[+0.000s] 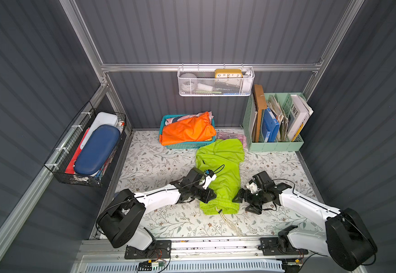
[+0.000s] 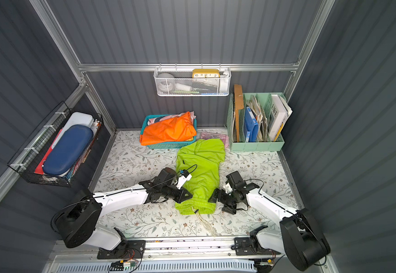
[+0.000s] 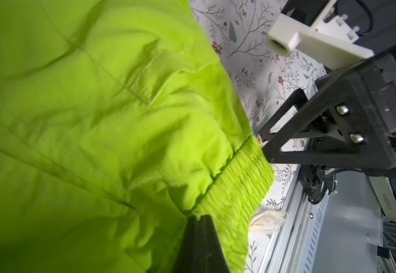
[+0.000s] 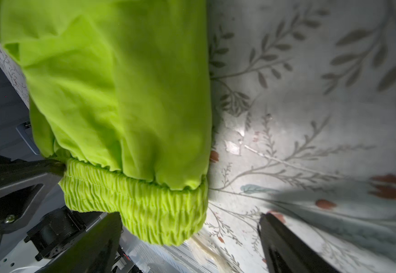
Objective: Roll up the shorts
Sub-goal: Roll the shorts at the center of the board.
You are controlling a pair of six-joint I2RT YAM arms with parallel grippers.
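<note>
our left gripper is pressed together, pinching the shorts at the seam where the waistband meets the cloth. our right gripper stands spread wide just beside the opposite end of the waistband. in the right wrist view the elastic corner sits partly between its fingers, not gripped.

the shorts lie as a long narrow strip in the middle of the bench. the waistband is nearest our bases, the legs point at the back wall, and the drawstring trails toward the front rail.

to start the roll well, we judge that the right gripper should close on its corner level with the left. then both should turn the elastic over together so the roll runs straight.

the flowered bench cover looks smooth, so the cloth may slide. at the back, a teal basket holds an orange garment, with a green file rack near it. grey ribbed walls close us in.
</note>
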